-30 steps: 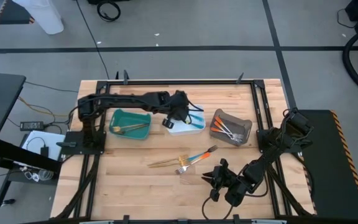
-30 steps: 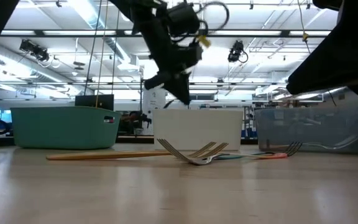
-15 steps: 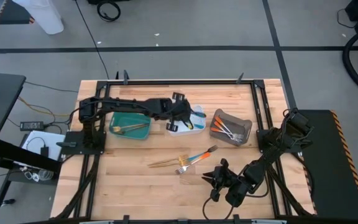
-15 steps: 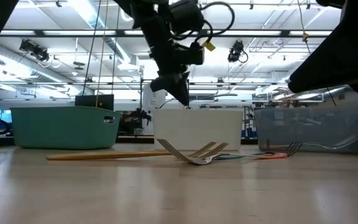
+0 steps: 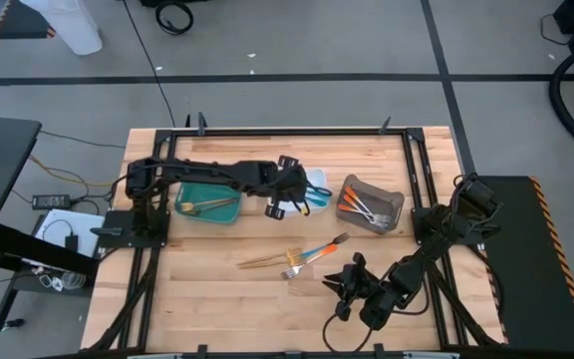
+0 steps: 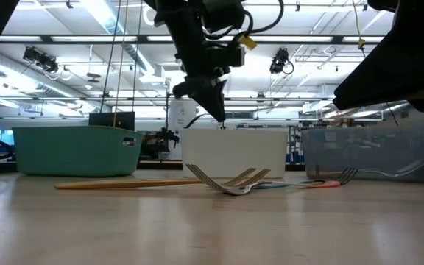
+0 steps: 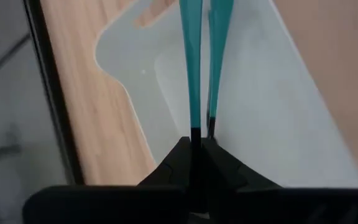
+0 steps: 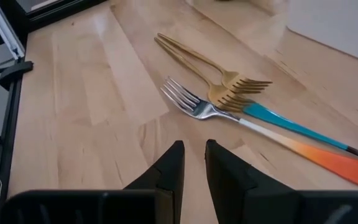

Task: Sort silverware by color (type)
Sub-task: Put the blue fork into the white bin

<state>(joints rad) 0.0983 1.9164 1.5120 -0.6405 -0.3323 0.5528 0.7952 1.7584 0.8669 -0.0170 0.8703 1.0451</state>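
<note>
Over the left part of the white bin [image 5: 319,206] my left gripper [image 5: 292,197] [image 6: 218,118] [image 7: 196,140] hangs shut, pointing steeply down. It holds a blue-handled piece. Another blue-handled piece lies in that bin. On the wood lie two gold forks [image 8: 210,65], a gold-headed piece with a blue handle [image 8: 278,122] and a silver fork with an orange handle [image 8: 328,160]. My right gripper [image 5: 343,284] [image 8: 194,152] waits near the table's front edge, just short of the silver fork's tines. A narrow gap shows between its fingers, with nothing in it.
A teal bin [image 5: 192,187] with gold pieces stands left of the white bin. To its right, a grey-brown bin [image 5: 392,199] holds orange-handled and silver pieces. A black frame [image 5: 412,170] runs round the tabletop. Bare wood lies at the near left.
My left gripper has gone a little toward the table's near edge above the white bin and has rolled about its own axis. More of the bin and the blue handles now shows in the high view.
</note>
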